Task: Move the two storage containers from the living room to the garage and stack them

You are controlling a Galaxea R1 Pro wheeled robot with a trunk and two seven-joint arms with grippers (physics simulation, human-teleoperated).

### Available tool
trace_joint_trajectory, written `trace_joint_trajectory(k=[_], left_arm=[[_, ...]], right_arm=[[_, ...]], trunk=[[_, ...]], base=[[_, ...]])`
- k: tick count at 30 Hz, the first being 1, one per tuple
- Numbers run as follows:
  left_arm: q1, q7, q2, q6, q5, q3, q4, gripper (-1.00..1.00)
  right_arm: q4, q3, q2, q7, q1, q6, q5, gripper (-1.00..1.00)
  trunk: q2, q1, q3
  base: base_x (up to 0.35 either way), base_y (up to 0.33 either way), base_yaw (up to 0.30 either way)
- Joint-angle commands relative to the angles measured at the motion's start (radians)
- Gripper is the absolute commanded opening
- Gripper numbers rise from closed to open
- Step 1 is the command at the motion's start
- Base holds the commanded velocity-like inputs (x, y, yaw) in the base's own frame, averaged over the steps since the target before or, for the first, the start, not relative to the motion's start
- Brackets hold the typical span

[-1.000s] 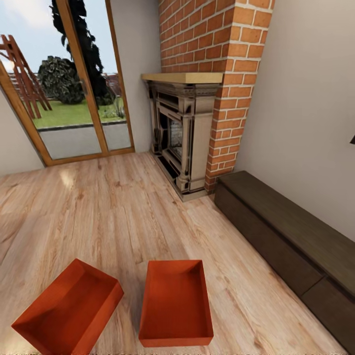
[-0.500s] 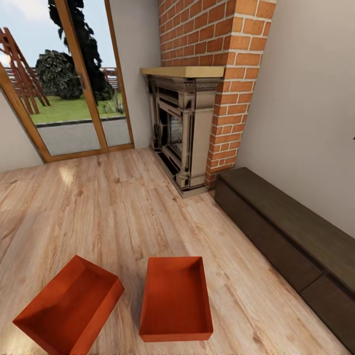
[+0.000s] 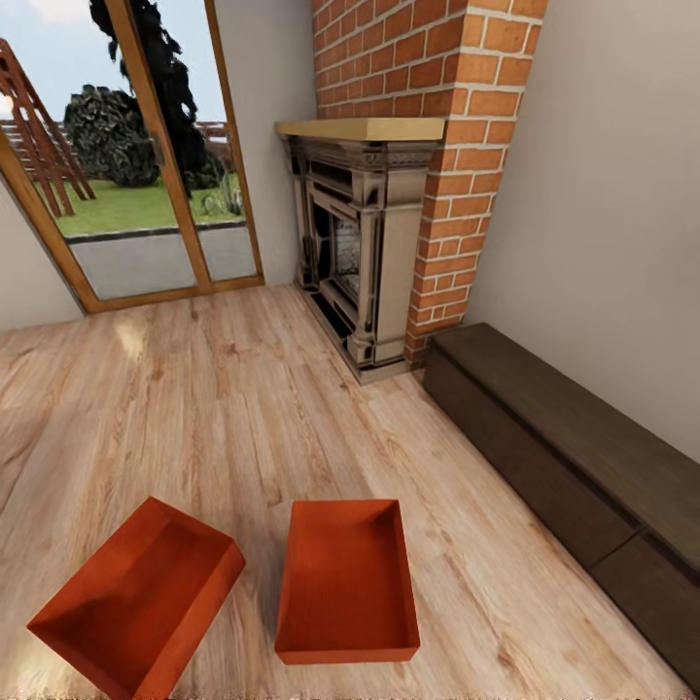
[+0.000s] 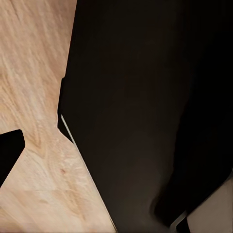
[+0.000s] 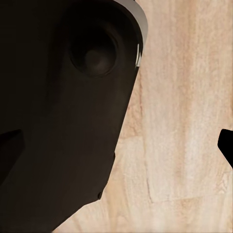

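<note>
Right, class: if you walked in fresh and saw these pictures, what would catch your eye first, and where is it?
Most striking are the two storage containers, orange-red and open-topped, side by side on the light wood-plank flooring at the bottom of the head view: the left container sits turned at an angle, the right container lies squarer to the view. Behind them rises the brick fireplace, with wood-framed glass doors to its left and a dark low bench along the right wall.
</note>
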Motion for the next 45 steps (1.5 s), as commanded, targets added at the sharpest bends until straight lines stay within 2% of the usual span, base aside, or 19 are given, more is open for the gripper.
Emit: trace_joint_trajectory(k=[1, 26, 45], left_arm=[[0.0, 0.004, 0.0, 0.004, 0.005, 0.0, -0.002, 1.0], [0.0, 0.004, 0.001, 0.004, 0.007, 0.0, -0.002, 1.0], [0.0, 0.004, 0.0, 0.004, 0.007, 0.0, -0.002, 1.0]], right_arm=[[0.003, 0.005, 0.0, -0.003, -0.001, -0.005, 0.001, 1.0], [0.003, 0.005, 0.002, -0.001, -0.001, -0.005, 0.002, 1.0], [-0.005, 0.002, 0.008, 0.004, -0.001, -0.012, 0.005, 1.0]], trunk=[[0.0, 0.0, -0.002], [0.0, 0.0, -0.042], [0.0, 0.0, -0.044]], base=[[0.0, 0.0, 0.0], [0.0, 0.0, 0.0], [0.0, 0.0, 0.0]])
